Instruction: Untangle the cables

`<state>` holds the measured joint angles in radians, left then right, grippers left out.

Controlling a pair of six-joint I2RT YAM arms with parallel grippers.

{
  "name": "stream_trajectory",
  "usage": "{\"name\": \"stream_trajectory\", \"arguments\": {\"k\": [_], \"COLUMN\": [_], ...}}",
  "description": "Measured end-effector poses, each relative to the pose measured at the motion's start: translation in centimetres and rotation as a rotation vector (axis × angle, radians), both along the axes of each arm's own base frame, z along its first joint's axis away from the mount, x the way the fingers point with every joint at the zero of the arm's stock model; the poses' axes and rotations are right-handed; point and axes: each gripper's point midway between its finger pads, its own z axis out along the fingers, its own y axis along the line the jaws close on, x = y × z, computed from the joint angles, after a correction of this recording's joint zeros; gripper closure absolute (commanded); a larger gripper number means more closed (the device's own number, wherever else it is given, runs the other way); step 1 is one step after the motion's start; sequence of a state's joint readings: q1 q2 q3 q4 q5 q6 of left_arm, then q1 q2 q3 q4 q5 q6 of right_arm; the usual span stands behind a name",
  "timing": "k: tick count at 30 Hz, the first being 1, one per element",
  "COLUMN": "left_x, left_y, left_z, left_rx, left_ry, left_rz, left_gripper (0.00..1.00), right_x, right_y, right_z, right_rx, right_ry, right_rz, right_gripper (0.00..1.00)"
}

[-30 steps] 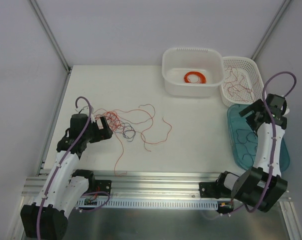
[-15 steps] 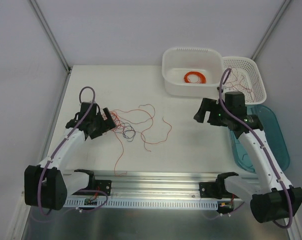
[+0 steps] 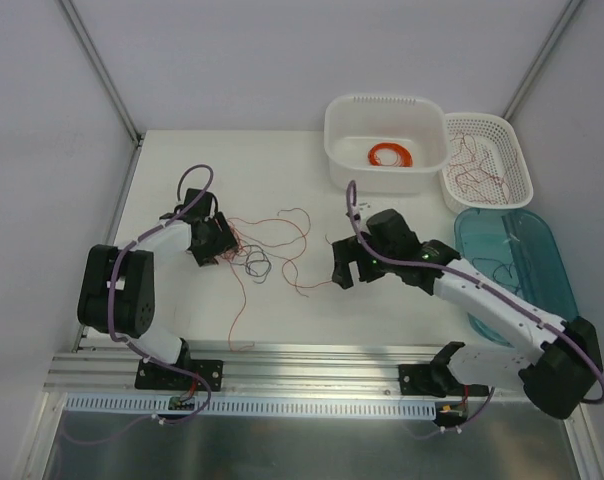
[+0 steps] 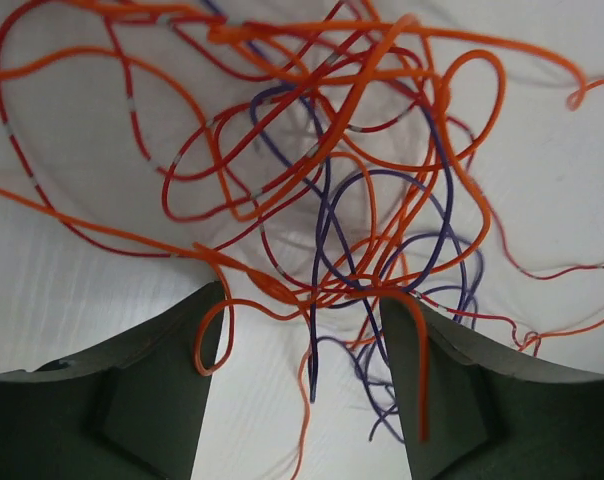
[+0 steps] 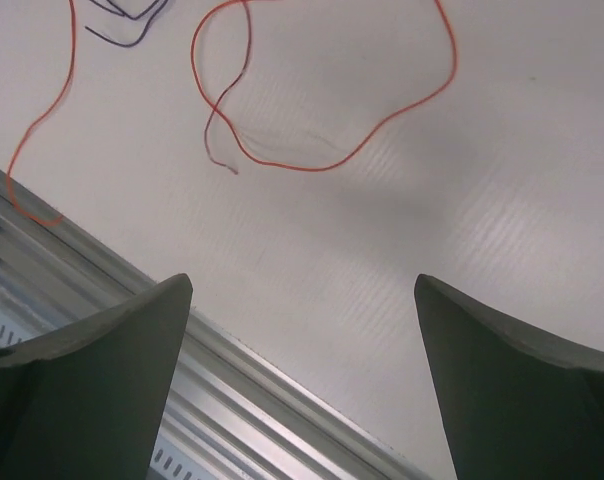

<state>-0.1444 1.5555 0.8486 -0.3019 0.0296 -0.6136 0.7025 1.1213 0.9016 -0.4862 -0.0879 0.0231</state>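
The cables (image 3: 254,262) lie as a scribbly knot of red, orange and dark strands left of the table's middle, with loose curls trailing right and toward the front. My left gripper (image 3: 222,243) sits at the knot's left edge. In the left wrist view it (image 4: 302,295) is open, with orange and purple strands (image 4: 322,200) lying between and over its fingertips. My right gripper (image 3: 340,268) hovers just right of the loose strands, open and empty (image 5: 302,285). A single orange strand (image 5: 332,163) curls on the table ahead of it.
A white tub (image 3: 337,160) at the back right holds a neat orange ring coil (image 3: 390,155). A white basket (image 3: 522,160) beside it holds red strands. A teal tray (image 3: 542,250) holds a dark wire. The metal front rail (image 3: 312,355) borders the table.
My right arm has swung left from over the teal tray to the table's middle beside the loose strands. My left arm has reached farther out, with its gripper still at the knot.
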Motion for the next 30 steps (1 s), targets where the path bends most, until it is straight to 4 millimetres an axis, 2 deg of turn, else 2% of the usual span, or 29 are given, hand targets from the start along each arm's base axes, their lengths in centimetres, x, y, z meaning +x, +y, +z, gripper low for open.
{"name": "stream_trajectory", "arguments": {"k": [1,4,5,7,8,15,20,23,24,25,30], "left_x": [0.3,1.5,1.6,1.6,1.4,-1.1,-2.5,-2.8,-2.9,-3.0,-3.3], "left_y": [-0.3,-1.4,-2.0,-3.0,-3.8,-10.1,-13.2,-14.3,-14.5,-14.7,-15.1], "left_z": [-0.1,-0.2,-0.3,-0.4,-0.5,0.1,1.6,3.0,3.4,3.6,3.8], "left_rx": [-0.014,-0.069,-0.093,-0.120,-0.132,-0.221,-0.268,-0.294,-0.300,-0.304,-0.314], "left_ry": [0.006,-0.014,-0.008,-0.005,0.000,0.036,0.029,0.003,-0.005,-0.009,-0.004], "left_rz": [-0.004,-0.006,-0.011,-0.023,-0.038,-0.144,-0.174,-0.177,-0.180,-0.181,-0.174], "left_gripper": [0.41,0.64,0.77,0.89,0.99,1.00,1.00,1.00,1.00,1.00,1.00], "right_x": [-0.1,-0.9,-1.2,-1.5,-1.6,-1.0,-0.7,-0.7,-0.8,-0.8,-0.9], "right_y": [1.0,3.7,4.5,5.7,6.2,8.4,9.9,10.3,10.4,10.6,11.1], "right_z": [-0.8,-3.2,-3.7,-4.3,-4.3,-3.0,-2.6,-3.8,-4.5,-4.9,-7.5], "right_rx": [-0.020,-0.078,-0.085,-0.088,-0.082,0.004,0.066,0.064,0.055,0.047,0.015], "right_ry": [0.005,0.026,0.030,0.038,0.036,-0.002,-0.033,-0.022,-0.015,-0.011,0.023], "right_rz": [0.025,0.086,0.100,0.116,0.122,0.148,0.185,0.221,0.234,0.247,0.305], "right_gripper": [0.02,0.02,0.02,0.02,0.02,0.03,0.08,0.16,0.23,0.26,0.34]}}
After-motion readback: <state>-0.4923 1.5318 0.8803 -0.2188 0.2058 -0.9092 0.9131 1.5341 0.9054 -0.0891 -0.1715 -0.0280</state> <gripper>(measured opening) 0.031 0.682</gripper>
